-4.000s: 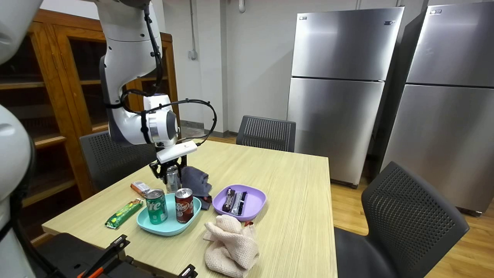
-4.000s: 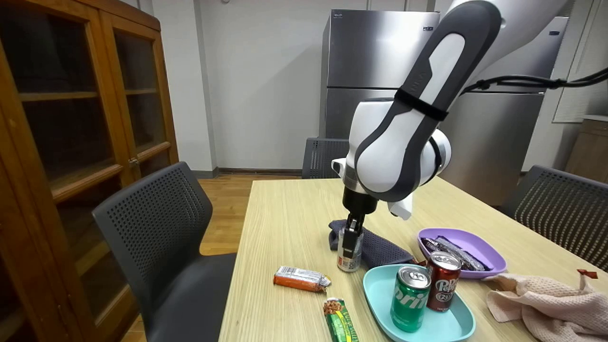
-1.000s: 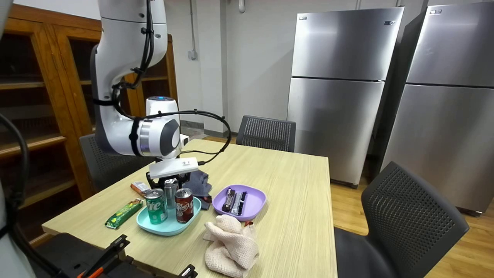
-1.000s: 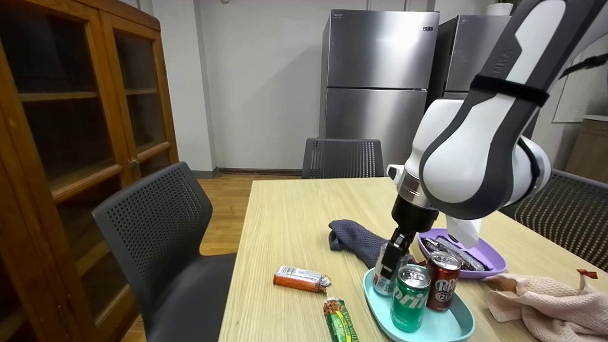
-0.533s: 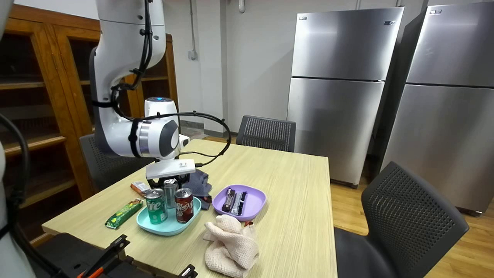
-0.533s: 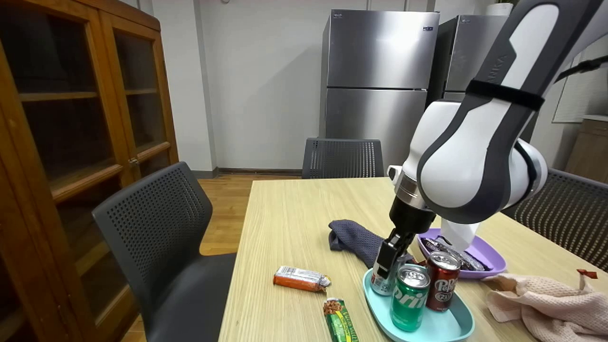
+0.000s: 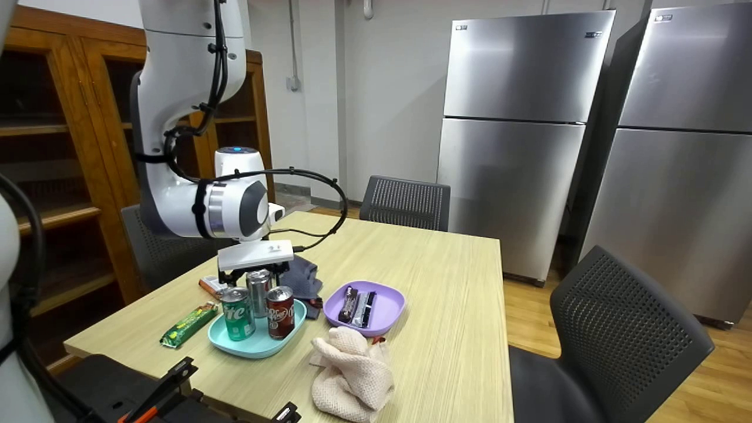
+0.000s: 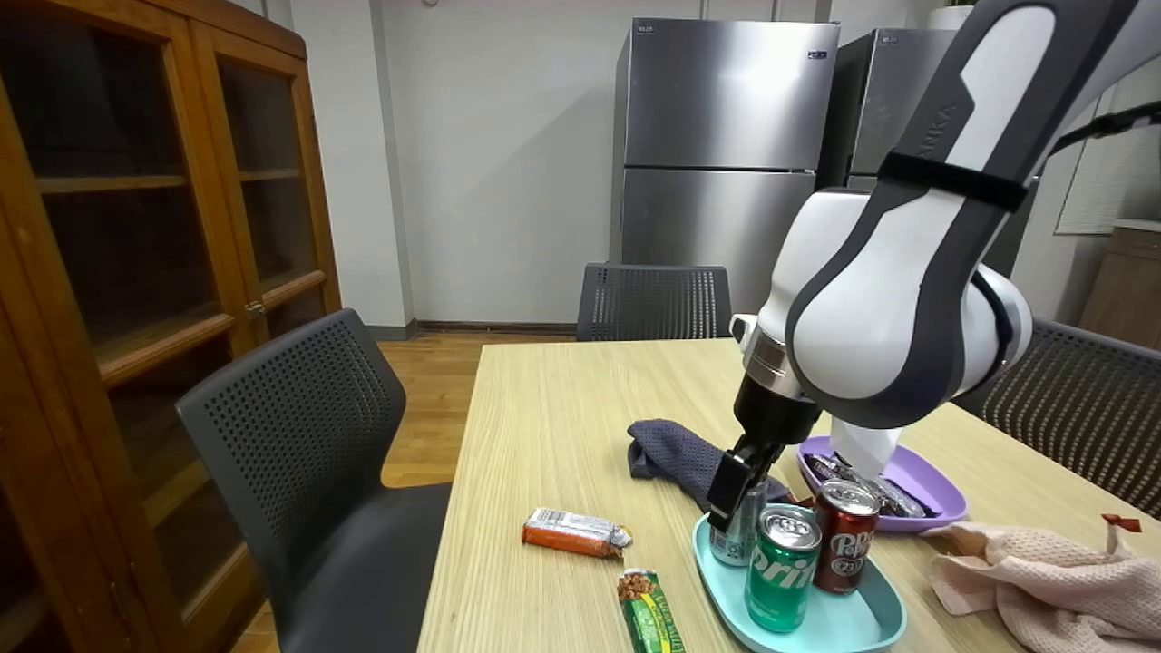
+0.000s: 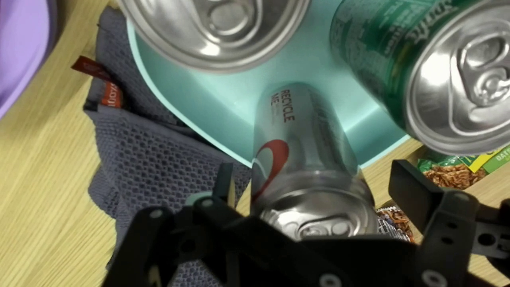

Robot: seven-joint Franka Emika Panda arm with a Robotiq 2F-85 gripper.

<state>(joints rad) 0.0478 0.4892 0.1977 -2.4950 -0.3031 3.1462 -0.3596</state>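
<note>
A silver can (image 9: 295,119) has its base in the teal tray (image 9: 223,104), behind the green Sprite can (image 7: 238,320) and the dark red Dr Pepper can (image 7: 281,316). It seems to lean slightly in an exterior view (image 8: 746,526). My gripper (image 9: 315,184) is open around the silver can's upper end, one finger (image 9: 412,191) on each side. Gaps show between the can and both fingers in the wrist view. The can's lid is partly covered by the gripper's body there. The Sprite can (image 9: 378,59) and another can's lid (image 9: 227,24) are close by.
A dark grey cloth (image 8: 676,458) lies against the tray. Beside it is a purple plate (image 7: 390,305) with wrapped bars. A pinkish cloth (image 7: 352,376), a green bar (image 7: 188,324) and an orange bar (image 8: 571,535) lie on the table. Chairs (image 8: 308,444) surround it.
Over the past seconds the silver can went from the table by the grey cloth into the teal tray. The gripper has since opened and shifted slightly away, toward the left in both exterior views.
</note>
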